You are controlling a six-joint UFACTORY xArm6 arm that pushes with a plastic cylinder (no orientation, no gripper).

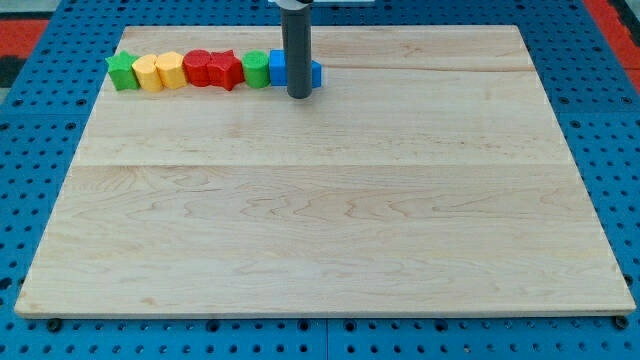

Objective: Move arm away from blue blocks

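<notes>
Standing at the counter's (320, 250) top edge, my tip (299, 96) touched the blue blocks (278, 67) ending a coloured row. No fingers existed. Retreating sideways risked dragging them into the green block (256, 69).

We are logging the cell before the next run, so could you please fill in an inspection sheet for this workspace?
Surface: wooden board, pale planks.
Job's things: blue blocks at the right end of a row along the view's top, partly hidden by the rod.
Clutter: green star block, two yellow blocks, two red blocks, green block in the same row.
Grippers: none; my tip sits against the blue blocks.
Cables: nothing seen.
Surroundings: blue perforated table.
</notes>
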